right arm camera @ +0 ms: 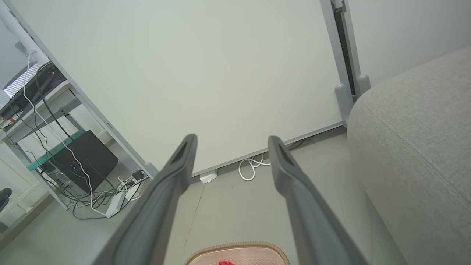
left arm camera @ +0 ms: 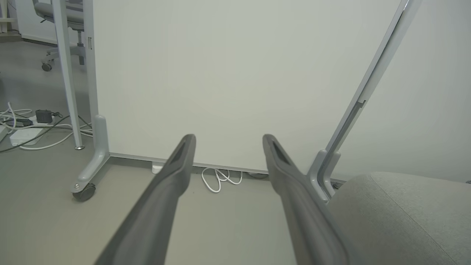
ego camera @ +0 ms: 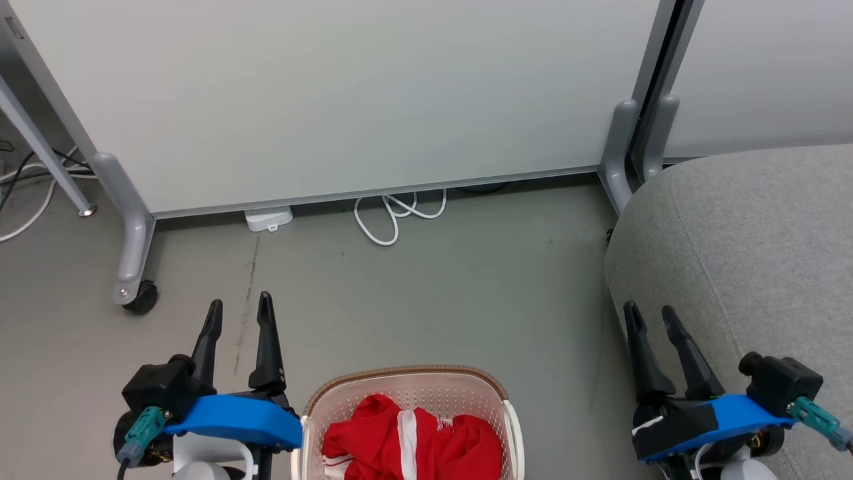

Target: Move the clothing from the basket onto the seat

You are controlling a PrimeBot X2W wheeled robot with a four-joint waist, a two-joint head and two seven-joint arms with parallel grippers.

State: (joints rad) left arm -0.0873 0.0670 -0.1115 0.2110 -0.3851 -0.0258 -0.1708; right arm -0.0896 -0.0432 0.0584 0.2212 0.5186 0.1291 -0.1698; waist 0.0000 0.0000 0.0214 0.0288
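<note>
Head view, nearest first: basket (ego camera: 410,371) on the floor (ego camera: 433,293) at bottom centre, between the two arms, cut off by the frame edge. Clothing (ego camera: 413,443) is inside it, red with a white stripe, bunched in a loose heap below the rim; can't tell how many pieces. Nothing moved yet, seat bare where visible. Left gripper (ego camera: 240,300) is just left of the basket, fingers apart, empty, pointing away from the robot over bare floor. Right gripper (ego camera: 649,308) is well right of the basket, fingers apart, empty, tips by the near edge of the seat (ego camera: 753,233); contact not clear, looks apart. Right wrist view: basket rim (right arm camera: 237,246) and a scrap of red (right arm camera: 225,262) low between the fingers, seat rising on the right. Left wrist view: open fingers over floor, seat corner (left arm camera: 397,213) lower right. Handling, my read: fabric is soft, light and limp, not fragile; it will sag and hang long once lifted, and could drag on the rim or pull a second piece along. Best hold looks like the highest fold of the heap, near the white stripe, with fingers pushed down into the bunch so several layers get pinched; a shallow nip on one layer may slide out. Needs a tall lift to clear the rim before swinging right to the seat. Farther back: white cable (ego camera: 393,213) looped on the floor, then the pale panel (ego camera: 346,93) on wheeled feet.
</note>
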